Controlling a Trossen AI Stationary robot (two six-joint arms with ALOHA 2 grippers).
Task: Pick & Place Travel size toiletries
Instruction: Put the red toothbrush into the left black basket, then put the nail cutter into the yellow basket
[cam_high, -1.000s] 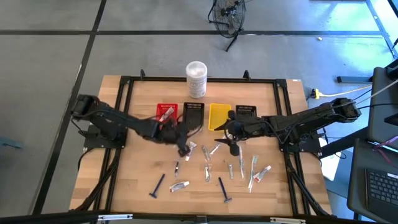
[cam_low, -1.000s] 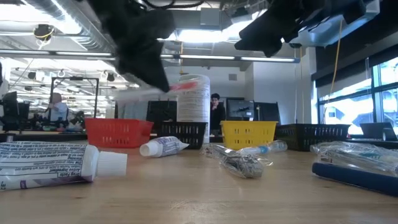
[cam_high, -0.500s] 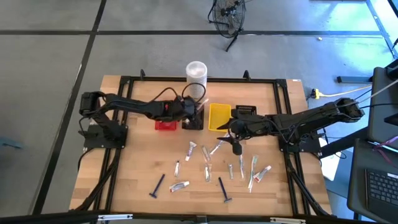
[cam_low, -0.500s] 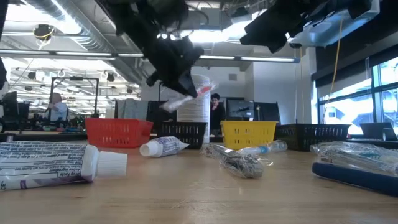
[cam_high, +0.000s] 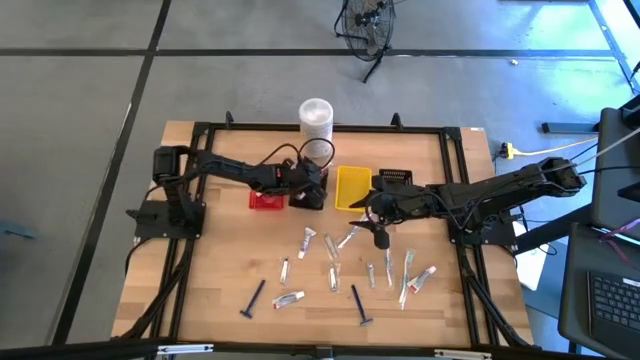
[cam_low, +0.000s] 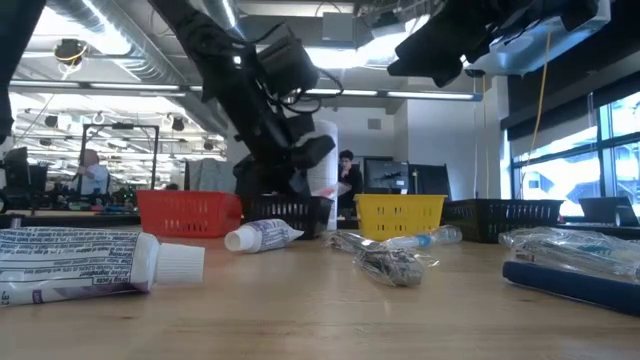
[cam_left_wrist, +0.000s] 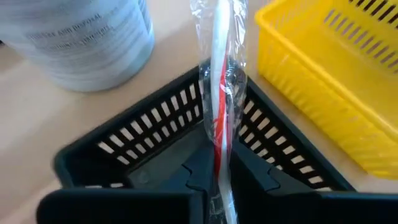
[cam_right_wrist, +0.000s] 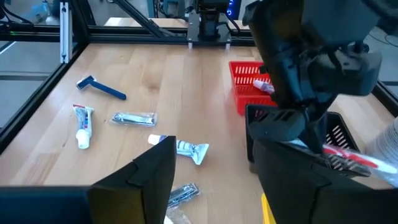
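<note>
One wrapped toothbrush (cam_left_wrist: 219, 93) sits pinched between the fingers of your left claw (cam_left_wrist: 214, 180), directly above the black basket (cam_left_wrist: 155, 134), which stands between the red basket (cam_high: 266, 198) and the yellow basket (cam_high: 352, 187). To do this step well, I think you should lower the claw a little more, so the long toothbrush lies along the basket and does not hang over its rim, and only then part the fingers. Keep away from the white container (cam_high: 316, 122) just behind. Your right claw (cam_high: 375, 222) waits with fingers wide apart and holding nothing, above the tabletop (cam_high: 220, 270), near the remaining tubes (cam_high: 306, 241) and razors (cam_high: 252, 298).
</note>
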